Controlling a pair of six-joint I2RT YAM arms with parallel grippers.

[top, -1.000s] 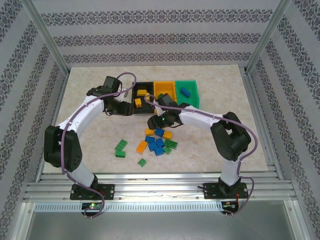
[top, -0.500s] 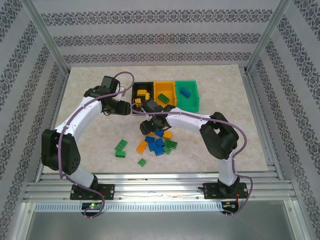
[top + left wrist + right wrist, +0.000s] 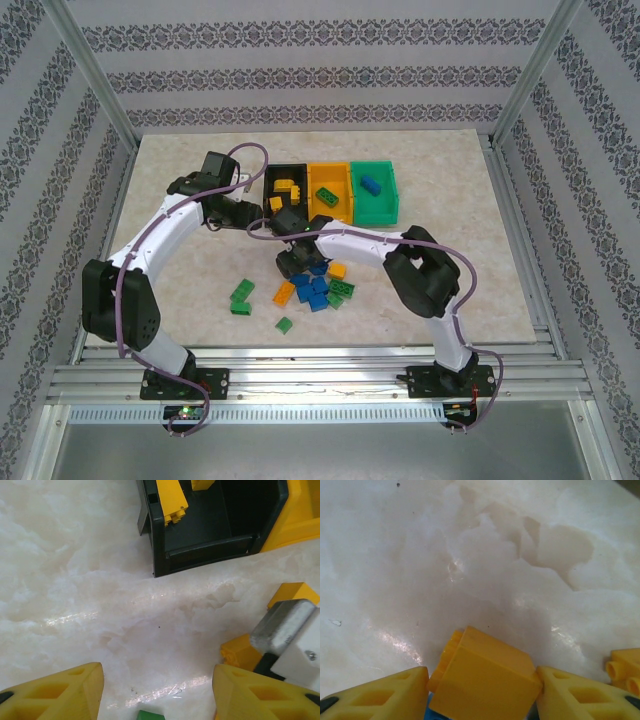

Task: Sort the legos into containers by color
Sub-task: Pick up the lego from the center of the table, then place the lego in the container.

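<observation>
Right fingers [image 3: 375, 692]: half open and closing on a yellow-orange brick [image 3: 487, 690], one finger beside each of its side walls, low at the left edge of the pile. I cannot tell whether the brick is off the worktop [image 3: 450, 230].
Left fingers [image 3: 60, 690]: spread wide with nothing between them, over bare worktop just short of the black bin [image 3: 210, 555].
Brick between the right fingers: I judge it light, rigid and hard, with glossy walls that could slip. The flat parallel sides are the place to hold it, not the studded top. It looks slightly skewed between my fingers, so it may twist if I squeeze off-centre.
Stray greens [image 3: 241, 297]: these lie nearest my bases, left of the pile and apart from it. A smaller one [image 3: 285, 324] sits closer in.
Pile [image 3: 318, 290]: blue, yellow-orange and green bricks touching one another. Crowded neighbours leave little room beside any one brick, so the edge pieces are the easiest to take.
Black bin contents: yellow bricks [image 3: 172, 500] lie inside.
Orange-yellow bin [image 3: 330, 167]: the middle of the row, joined to the black one. A green brick lies in it.
Green bin [image 3: 390, 205]: the right end of the row, with one blue brick [image 3: 371, 184] in it.
</observation>
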